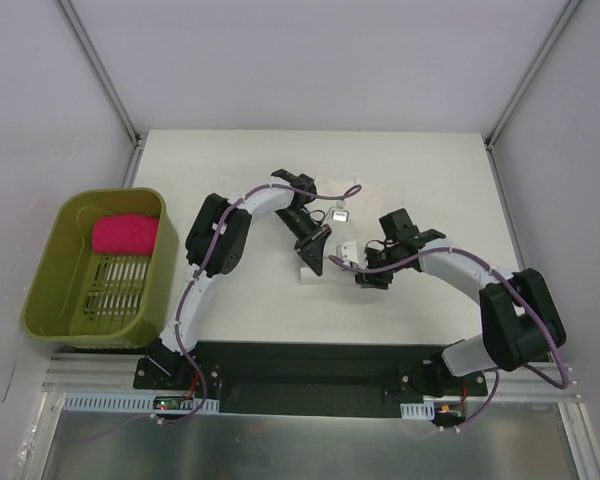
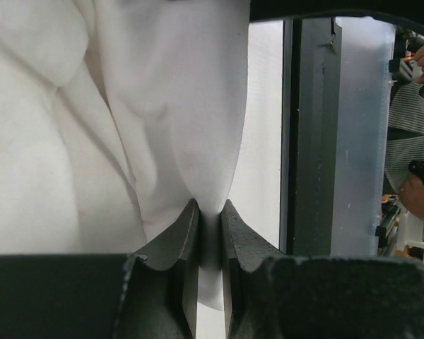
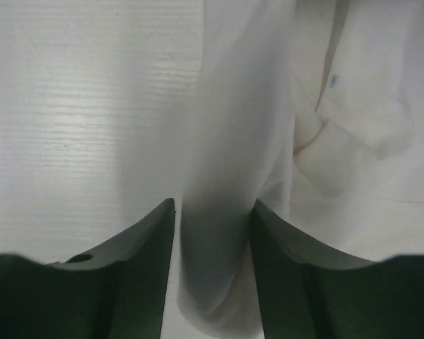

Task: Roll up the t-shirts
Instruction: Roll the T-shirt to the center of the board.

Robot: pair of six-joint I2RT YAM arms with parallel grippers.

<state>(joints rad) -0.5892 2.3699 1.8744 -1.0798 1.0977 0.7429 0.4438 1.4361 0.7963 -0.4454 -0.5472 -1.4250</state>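
One bright pink cloth roll [image 1: 125, 233] done, in green plastic basket [image 1: 46, 292] at desk's left edge. Left to roll: white crumpled cloth t-shirt [image 2: 92, 141], mid-desk, pinched by left gripper [image 2: 210, 207]; right gripper [image 3: 213, 206] straddles fold, hold unclear.

Basket [image 1: 40, 290] sits at the left edge of the table [image 1: 240, 160], with the bundle [image 1: 125, 233] in its far end. Shirt [image 2: 169, 106] lies mid-table, a fold between each gripper's fingers: left gripper [image 1: 315, 258] left, right gripper [image 1: 362, 270] just beside it.

Olive-green basket [image 1: 45, 290] at white table's [image 1: 430, 180] left edge
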